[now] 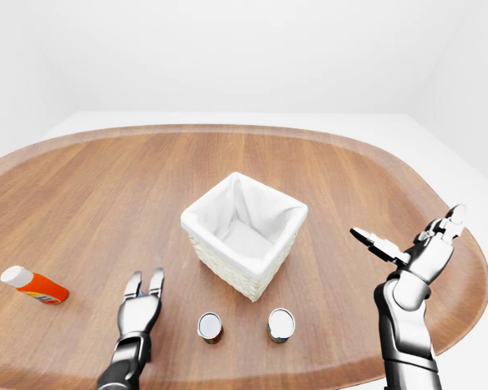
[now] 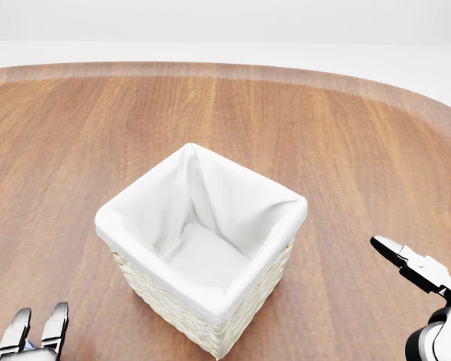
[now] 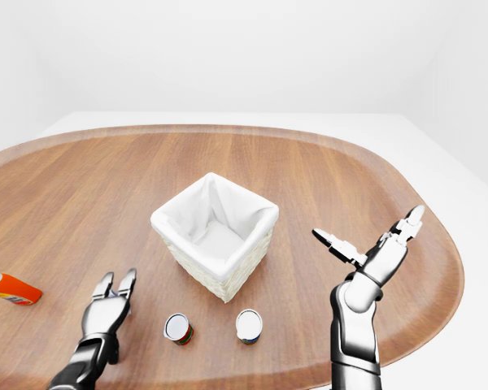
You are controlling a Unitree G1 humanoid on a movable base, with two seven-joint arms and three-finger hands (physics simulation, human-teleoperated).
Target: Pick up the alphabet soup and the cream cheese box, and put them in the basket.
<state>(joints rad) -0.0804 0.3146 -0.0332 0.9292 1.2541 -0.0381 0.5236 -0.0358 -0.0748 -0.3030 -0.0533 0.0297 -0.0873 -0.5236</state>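
Note:
A white-lined wicker basket (image 1: 270, 267) stands mid-table and is empty inside. Two small cans, one to the left (image 1: 209, 327) and one to the right (image 1: 281, 324), stand upright just below it in the left-eye view, lids up. The left one shows a red label in the right-eye view (image 3: 177, 329); I cannot tell which is the alphabet soup. Only a bit of the cream cheese box shows, at my left hand. My left hand (image 1: 144, 282) is open and empty, left of the cans. My right hand (image 1: 404, 240) is open and empty, raised to the right of the basket.
An orange bottle with a white cap (image 1: 34, 285) lies on the wooden table (image 1: 106, 187) at the far left. The table's rounded edge runs close below the cans and near my right arm.

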